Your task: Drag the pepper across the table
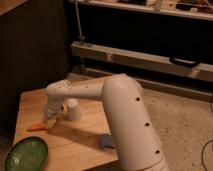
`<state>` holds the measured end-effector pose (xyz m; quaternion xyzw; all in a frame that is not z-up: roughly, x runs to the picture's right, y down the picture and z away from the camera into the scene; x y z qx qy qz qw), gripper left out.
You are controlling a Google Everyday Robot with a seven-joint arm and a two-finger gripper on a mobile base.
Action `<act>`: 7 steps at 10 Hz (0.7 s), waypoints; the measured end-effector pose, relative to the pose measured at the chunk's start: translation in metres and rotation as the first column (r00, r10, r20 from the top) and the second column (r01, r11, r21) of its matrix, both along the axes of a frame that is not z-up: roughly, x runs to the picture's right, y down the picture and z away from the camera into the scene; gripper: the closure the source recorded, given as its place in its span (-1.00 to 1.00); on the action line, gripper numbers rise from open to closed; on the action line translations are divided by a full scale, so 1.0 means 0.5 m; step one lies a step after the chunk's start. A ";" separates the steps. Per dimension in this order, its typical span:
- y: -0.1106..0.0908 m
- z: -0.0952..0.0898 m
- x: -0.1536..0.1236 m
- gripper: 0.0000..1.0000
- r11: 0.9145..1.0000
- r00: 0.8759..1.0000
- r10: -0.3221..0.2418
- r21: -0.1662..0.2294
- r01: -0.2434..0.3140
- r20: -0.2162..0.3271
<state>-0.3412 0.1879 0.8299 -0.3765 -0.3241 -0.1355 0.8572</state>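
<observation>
1. Near the table's (pixel 30 104) left edge lies the pepper (pixel 38 127).
2. Gripper (pixel 50 121) is clenched, tips down on the pepper's right end (pinching or just pressing, unclear).
3. Judgement: contact made; nearly the whole drag remains.
4. White cup (pixel 73 110) sits just beside the gripper, green plate (pixel 26 154) at the front-left corner, and blue sponge (pixel 106 141) near the front edge; cup and sponge could obstruct.

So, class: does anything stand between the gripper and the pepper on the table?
Nothing visible does. The gripper sits right at one end of the pepper. The white cup stands on the gripper's other side, and the green plate lies nearer the camera.
</observation>
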 end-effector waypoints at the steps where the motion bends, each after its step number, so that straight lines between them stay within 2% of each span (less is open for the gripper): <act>1: 0.000 0.000 0.000 1.00 1.000 1.000 0.000 0.000 0.000 0.000; 5: 0.001 -0.001 0.001 1.00 1.000 1.000 -0.003 0.001 0.003 0.000; 7: -0.003 0.001 0.049 1.00 1.000 0.999 0.021 0.013 -0.020 -0.036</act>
